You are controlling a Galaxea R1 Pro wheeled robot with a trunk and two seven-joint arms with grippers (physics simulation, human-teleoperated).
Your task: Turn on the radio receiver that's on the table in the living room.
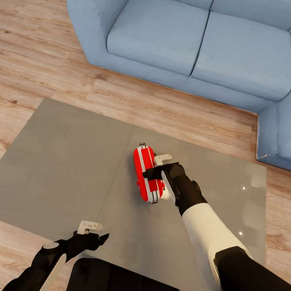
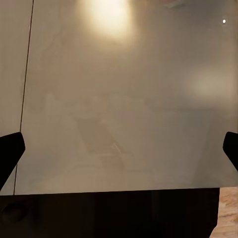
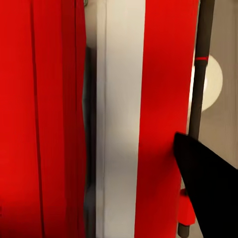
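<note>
My right gripper (image 1: 159, 174) presses against the radio receiver (image 1: 147, 173), mid-table (image 1: 59, 160), right of the seam; whether its fingers pinch the casing I cannot tell. The left gripper (image 1: 92, 235) hangs spread at the near edge. I'd judge a slow, square push safest, so the radio doesn't slide.
</note>
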